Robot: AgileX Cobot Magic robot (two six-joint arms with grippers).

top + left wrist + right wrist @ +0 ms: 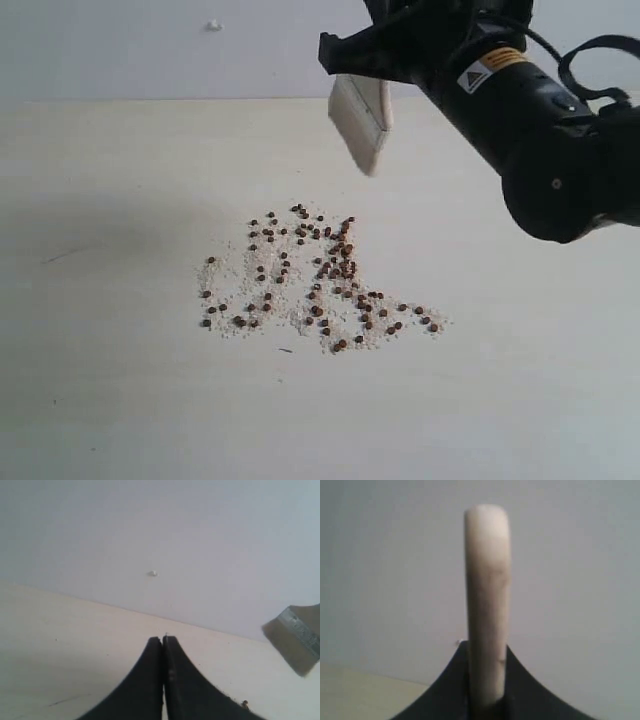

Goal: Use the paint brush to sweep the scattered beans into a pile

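The right gripper (376, 60) is clamped on the paint brush (360, 125). Its two black fingers (445, 695) press against the flat sides of the brush, which sticks straight out from between them. In the right wrist view the brush (487, 595) is seen edge-on as a pale, narrow strip with a rounded end. From the outside, the bristles point down and away from the gripper, tilted. They hang in the air above the table (120, 380) and touch nothing.

The beans (340, 262) lie on the table below the gripper and a little ahead of the bristle tips, well apart from them. They are spread in a loose, ragged patch mixed with whitish crumbs (232, 292), not gathered into one heap.

The left gripper (163, 639) is held well above the table with its fingers (147, 680) pressed together and nothing between them. It does not show in the exterior view. The brush (295, 640), with its metal band (302, 632), hangs well apart from this gripper, off to one side. The beans lie well below the fingers.

Beyond both grippers is a plain wall (150, 50) with a small white speck (213, 24) on it.
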